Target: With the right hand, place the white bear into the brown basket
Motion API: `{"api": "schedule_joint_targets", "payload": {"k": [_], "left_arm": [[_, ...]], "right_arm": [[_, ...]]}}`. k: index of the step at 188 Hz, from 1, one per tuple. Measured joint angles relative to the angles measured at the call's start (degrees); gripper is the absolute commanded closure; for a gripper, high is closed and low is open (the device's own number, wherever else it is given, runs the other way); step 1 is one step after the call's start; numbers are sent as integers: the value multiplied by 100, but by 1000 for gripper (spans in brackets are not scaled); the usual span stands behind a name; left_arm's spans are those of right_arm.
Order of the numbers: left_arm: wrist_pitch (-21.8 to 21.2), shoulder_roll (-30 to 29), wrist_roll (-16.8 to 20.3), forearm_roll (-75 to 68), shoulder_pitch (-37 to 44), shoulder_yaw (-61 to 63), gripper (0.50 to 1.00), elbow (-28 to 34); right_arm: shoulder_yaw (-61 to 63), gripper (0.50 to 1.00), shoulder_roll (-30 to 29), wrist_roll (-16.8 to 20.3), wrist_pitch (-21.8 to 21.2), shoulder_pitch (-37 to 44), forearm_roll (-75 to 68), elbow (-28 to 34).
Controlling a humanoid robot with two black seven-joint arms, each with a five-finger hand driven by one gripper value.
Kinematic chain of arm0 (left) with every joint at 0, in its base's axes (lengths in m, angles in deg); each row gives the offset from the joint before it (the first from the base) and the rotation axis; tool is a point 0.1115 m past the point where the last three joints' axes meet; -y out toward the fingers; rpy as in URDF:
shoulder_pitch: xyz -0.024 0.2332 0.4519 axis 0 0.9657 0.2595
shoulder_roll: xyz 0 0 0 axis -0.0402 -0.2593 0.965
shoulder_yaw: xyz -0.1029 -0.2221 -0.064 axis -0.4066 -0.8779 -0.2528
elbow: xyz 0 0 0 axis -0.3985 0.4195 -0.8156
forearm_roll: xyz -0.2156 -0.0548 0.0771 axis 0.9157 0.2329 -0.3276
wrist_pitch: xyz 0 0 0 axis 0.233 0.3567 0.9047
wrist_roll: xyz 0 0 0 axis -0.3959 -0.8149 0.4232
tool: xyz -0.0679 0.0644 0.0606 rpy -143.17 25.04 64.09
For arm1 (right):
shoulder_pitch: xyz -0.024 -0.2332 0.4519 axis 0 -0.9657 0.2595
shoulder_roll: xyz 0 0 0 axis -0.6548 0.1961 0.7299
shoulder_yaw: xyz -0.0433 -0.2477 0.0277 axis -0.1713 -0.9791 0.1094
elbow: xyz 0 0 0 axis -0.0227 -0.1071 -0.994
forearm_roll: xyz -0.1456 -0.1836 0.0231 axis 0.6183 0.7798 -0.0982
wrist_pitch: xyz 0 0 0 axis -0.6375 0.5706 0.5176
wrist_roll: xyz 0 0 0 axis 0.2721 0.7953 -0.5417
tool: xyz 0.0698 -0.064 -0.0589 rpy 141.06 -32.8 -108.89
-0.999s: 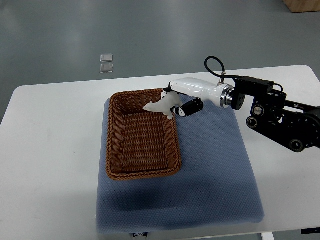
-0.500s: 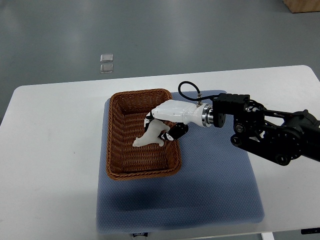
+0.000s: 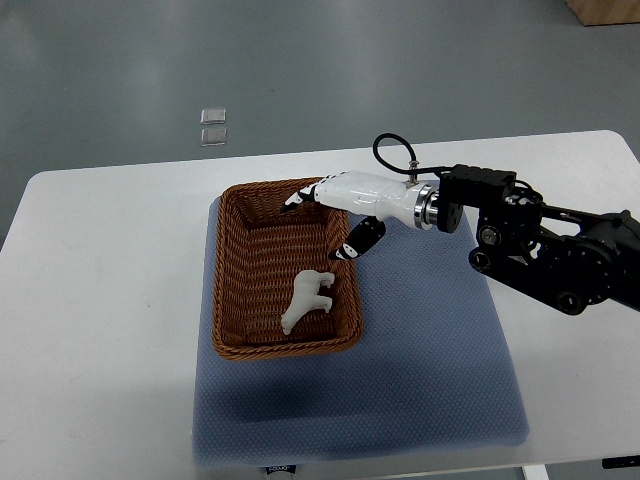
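Note:
The white bear point(image 3: 308, 298) lies on its side inside the brown wicker basket point(image 3: 240, 345), toward its near right corner. My right hand point(image 3: 328, 218) hovers over the basket's far right part, above and clear of the bear. Its fingers point(image 3: 356, 243) are spread and hold nothing. The right arm comes in from the right edge. The left arm does not show.
The basket stands on a blue-grey mat point(image 3: 430, 360) on a white table point(image 3: 100, 330). Two small clear squares point(image 3: 212, 125) lie on the grey floor beyond the table's far edge. A brown box corner point(image 3: 605, 10) shows at the top right.
The hand let go of the white bear, which dropped to the basket floor. The hand opened and drew back up toward the basket's far right rim.

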Motion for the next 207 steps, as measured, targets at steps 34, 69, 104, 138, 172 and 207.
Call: {"api": "schedule_joint_targets", "payload": {"k": [34, 69, 104, 138, 172, 207], "left_arm": [[0, 0, 0, 0, 0, 0, 500, 0], [0, 0, 0, 0, 0, 0, 500, 0], [1, 0, 0, 0, -1, 0, 500, 0], [1, 0, 0, 1, 1, 0, 500, 0], [1, 0, 0, 0, -1, 0, 500, 0], [-1, 0, 0, 0, 1, 0, 500, 0]], "right_arm": [[641, 646, 55, 33, -54, -69, -629, -151], [1409, 646, -24, 281, 113, -443, -2323, -569], [1934, 615, -118, 335, 524, -792, -3825, -1094], [2341, 579, -239, 337, 650, -987, -4991, -1570], [2880, 574, -527, 337, 641, -1205, -5422, -2067], [3371, 574, -738, 343, 581, -1553, -5480, -2129]]}}
